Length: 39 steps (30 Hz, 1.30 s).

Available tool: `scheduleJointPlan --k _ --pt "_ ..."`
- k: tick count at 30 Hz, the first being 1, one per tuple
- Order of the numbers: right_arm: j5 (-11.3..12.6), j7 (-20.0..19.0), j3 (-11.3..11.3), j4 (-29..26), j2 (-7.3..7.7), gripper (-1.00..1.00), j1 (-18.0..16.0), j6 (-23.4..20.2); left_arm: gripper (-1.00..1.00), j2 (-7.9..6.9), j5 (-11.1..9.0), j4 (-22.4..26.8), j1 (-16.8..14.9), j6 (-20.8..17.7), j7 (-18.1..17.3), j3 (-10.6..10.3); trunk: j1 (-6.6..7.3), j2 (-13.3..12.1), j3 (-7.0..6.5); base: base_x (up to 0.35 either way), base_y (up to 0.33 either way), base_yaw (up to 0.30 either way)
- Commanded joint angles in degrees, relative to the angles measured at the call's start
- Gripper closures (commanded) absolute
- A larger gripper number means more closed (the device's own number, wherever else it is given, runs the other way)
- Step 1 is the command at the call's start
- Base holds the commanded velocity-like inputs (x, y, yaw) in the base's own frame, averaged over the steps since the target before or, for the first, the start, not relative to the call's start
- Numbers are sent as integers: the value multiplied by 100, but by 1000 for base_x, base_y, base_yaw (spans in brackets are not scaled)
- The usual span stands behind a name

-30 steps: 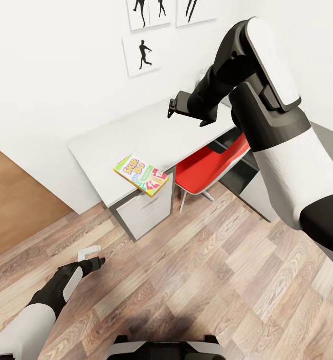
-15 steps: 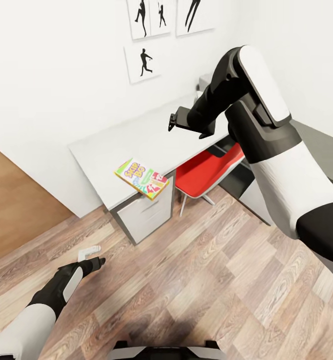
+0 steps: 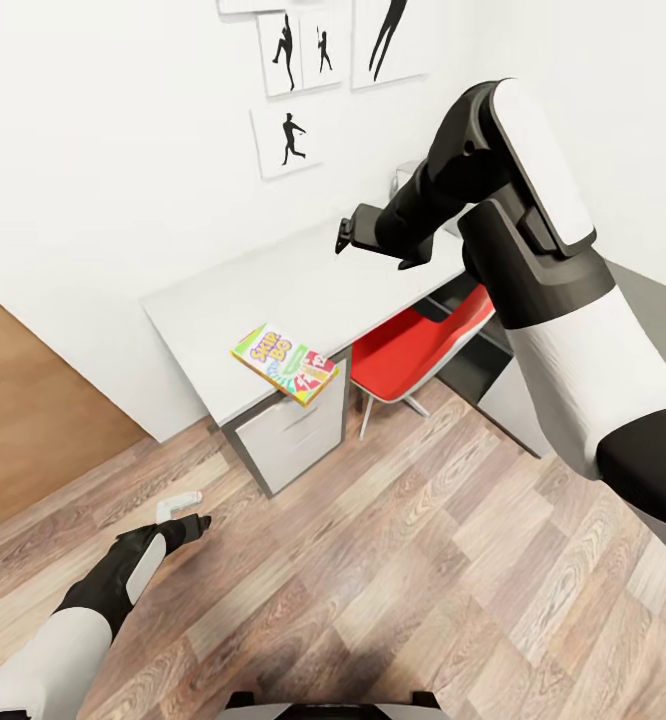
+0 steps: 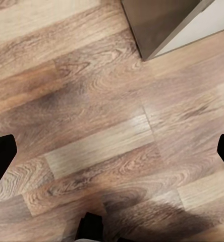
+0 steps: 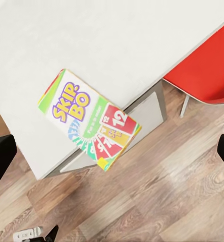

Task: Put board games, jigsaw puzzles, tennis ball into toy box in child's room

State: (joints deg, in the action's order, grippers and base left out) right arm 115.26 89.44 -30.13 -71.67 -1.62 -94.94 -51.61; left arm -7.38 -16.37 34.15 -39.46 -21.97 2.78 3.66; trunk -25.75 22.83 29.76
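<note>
Hovering higher over the table (image 3: pixel 273 280) than before, right gripper (image 3: pixel 345 236) spread wide; board game (image 3: pixel 284 363) overhangs edge below. Left gripper (image 3: pixel 185 512) apart, well above floor.

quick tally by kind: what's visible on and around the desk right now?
Board game box: 1, overhanging the desk front edge
Red chair: 1
Wall silhouette prints: 5
Grippers: 2, left gripper and right gripper
Total: 9

Board game (image 3: pixel 284 363) on table (image 3: pixel 233 290) front edge, chair (image 3: pixel 413 345) to its right
</note>
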Motion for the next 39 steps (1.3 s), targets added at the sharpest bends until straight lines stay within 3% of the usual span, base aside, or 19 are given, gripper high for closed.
scheduleJointPlan --k 1,18,26,39 --pt "49 56 -2 0 0 -100 -7 -60 -100 2 -60 12 -1 -36 29 1 -4 9 -1 0 0 0" --pt "40 56 -2 -151 4 -100 97 -59 -100 6 -49 -4 -1 -36 30 2 -4 9 -162 0 0 0" --pt "40 56 -1 -205 16 -100 174 -61 -100 82 138 -99 -1 -23 30 6 -4 9 -238 0 0 0" --pt "40 56 -8 -207 36 -100 189 -68 -100 91 169 -112 -1 -23 30 8 -4 9 -361 0 0 0"
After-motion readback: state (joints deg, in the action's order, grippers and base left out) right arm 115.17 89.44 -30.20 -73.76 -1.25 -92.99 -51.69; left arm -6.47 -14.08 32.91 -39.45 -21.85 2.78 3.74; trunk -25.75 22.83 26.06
